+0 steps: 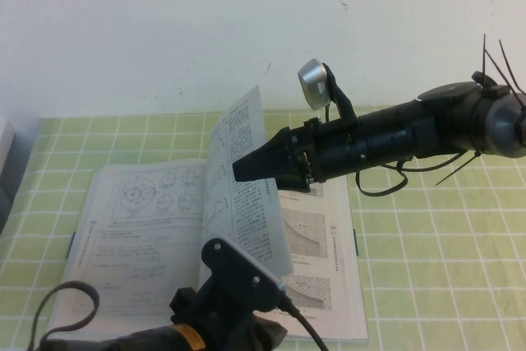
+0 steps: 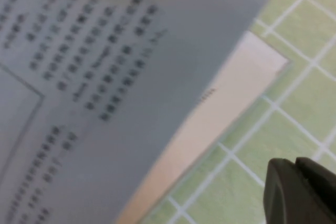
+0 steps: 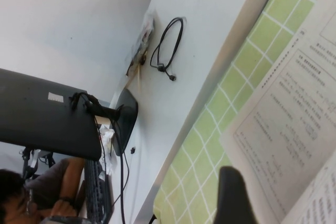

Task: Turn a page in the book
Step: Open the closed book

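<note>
The book point(image 1: 140, 228) lies open on the green checked cloth. Its right-hand leaf point(image 1: 316, 236) shows grey shaded graphs. The page point(image 1: 246, 228) stands nearly upright over the spine, text side toward me. My right gripper point(image 1: 238, 170) reaches in from the right, its tip against the page's middle. In the right wrist view one finger point(image 3: 236, 198) shows with a gap between it and the lifted page point(image 3: 320, 203); the other finger is hidden behind the page. My left gripper point(image 2: 299, 182) is shut and empty, low by the book's near right corner point(image 2: 241, 87), in front of the raised page point(image 2: 105, 77).
The green checked cloth point(image 1: 436, 252) covers the table around the book. My left arm point(image 1: 230, 310) stands at the front edge, just before the book. A white box point(image 1: 4, 162) sits at the far left. A white wall rises behind the table.
</note>
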### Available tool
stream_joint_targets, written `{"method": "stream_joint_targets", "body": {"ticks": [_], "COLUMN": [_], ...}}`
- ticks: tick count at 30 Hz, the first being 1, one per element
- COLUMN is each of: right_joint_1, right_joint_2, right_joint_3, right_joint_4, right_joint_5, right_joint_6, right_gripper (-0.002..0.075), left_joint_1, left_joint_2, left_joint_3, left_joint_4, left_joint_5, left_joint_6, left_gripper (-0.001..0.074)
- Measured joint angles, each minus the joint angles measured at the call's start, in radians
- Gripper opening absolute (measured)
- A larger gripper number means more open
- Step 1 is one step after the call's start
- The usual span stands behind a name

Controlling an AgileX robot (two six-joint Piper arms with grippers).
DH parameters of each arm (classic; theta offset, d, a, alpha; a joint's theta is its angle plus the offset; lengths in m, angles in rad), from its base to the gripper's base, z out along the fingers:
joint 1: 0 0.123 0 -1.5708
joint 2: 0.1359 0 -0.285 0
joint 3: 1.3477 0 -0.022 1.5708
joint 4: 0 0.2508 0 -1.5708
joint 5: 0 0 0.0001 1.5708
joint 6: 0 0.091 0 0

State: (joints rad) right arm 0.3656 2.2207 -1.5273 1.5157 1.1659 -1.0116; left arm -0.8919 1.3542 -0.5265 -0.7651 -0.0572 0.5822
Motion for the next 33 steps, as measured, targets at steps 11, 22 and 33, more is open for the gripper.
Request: {"method": "stream_joint_targets", "body": {"ticks": [11,22,33], "right_joint_1": [0.0,0.0,0.0], "right_joint_2": [0.0,0.0,0.0], "right_joint_3": [-0.002,-0.11,-0.272], "right_joint_4": [-0.004,-0.006,-0.167], "right_joint_5": [0.0,0.0,0.013], "right_joint_6": [0.022,0.109,0.169], "right_gripper": [0.0412,0.0412,0.0384], "left_joint_1": [0.0,0.011,0.011], "left_joint_2": [0.049,0.049,-0.078], "left_joint_3": [0.0,0.0,0.0], "left_joint_4": [-0.009,-0.3,-0.731], "left_joint_5": [-0.187,-0.318,-0.447], "left_joint_6": [0.016,0.231,0.488], "left_gripper": [-0.0004,-0.0004,-0.0004]}}
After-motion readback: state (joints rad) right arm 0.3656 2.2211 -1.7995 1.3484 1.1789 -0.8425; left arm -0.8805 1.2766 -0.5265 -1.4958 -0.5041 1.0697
